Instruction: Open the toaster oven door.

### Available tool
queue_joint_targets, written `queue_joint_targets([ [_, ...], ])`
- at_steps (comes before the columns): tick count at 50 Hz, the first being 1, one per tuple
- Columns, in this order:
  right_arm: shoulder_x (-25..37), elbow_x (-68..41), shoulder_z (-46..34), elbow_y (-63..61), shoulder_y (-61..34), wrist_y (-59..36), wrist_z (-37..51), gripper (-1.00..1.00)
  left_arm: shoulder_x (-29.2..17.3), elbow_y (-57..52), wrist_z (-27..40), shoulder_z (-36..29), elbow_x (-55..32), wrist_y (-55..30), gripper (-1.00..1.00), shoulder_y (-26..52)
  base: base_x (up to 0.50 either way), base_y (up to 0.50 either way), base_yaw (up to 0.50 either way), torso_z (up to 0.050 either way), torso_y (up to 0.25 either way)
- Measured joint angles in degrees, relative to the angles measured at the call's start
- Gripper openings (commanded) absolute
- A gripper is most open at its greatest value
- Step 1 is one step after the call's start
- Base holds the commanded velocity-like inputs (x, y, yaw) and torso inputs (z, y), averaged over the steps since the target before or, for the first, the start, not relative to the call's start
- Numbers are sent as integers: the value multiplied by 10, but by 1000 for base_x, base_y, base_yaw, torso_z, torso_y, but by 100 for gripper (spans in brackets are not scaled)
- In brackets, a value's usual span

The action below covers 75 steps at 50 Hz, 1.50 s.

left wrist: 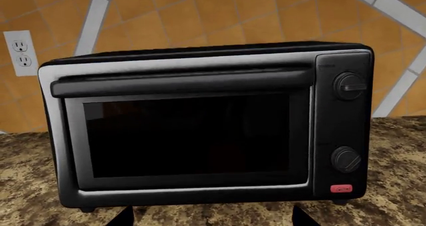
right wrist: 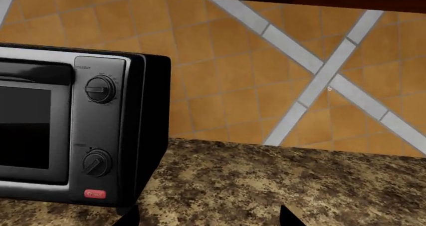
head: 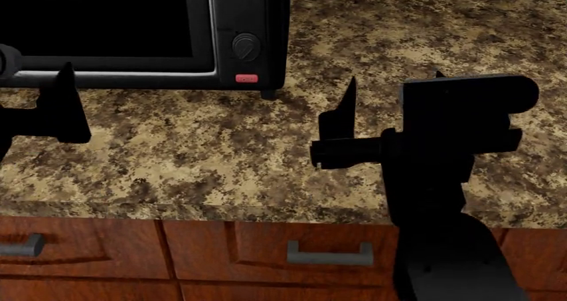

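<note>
Still short of the toaster oven door, my left tool, spread wide, could slip off the bar handle if I hook it shallowly.

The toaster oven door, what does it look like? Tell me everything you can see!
The toaster oven door is a wide black-framed panel with a dark glass window and thin silver trim. A broad black bar handle runs along its top edge. It looks glossy, like metal and glass. It is shut, upright and flat against the toaster oven, left of the two round knobs and the red button. Nothing touches it; neither end effector has reached it.
</note>
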State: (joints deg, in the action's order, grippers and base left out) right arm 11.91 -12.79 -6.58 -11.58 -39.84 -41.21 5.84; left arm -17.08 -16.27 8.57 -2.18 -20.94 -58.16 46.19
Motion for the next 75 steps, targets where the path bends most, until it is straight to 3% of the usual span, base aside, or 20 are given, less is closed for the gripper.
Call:
queue_joint_targets([
  [19, 1, -15, 3, 19, -33, -20, -2, 100, -9, 23, -3, -13, -3, -21, 100, 46, 56, 0, 0, 0, 0],
  [53, 2, -38, 9, 37, -30, -13, -6, 100, -18, 30, -4, -26, -5, -16, 100, 49, 312, 0, 0, 0, 0],
  [75, 3, -51, 12, 38, -26, -15, -2, 100, -38, 13, -8, -42, -7, -28, 100, 42, 0, 0, 0, 0, 0],
])
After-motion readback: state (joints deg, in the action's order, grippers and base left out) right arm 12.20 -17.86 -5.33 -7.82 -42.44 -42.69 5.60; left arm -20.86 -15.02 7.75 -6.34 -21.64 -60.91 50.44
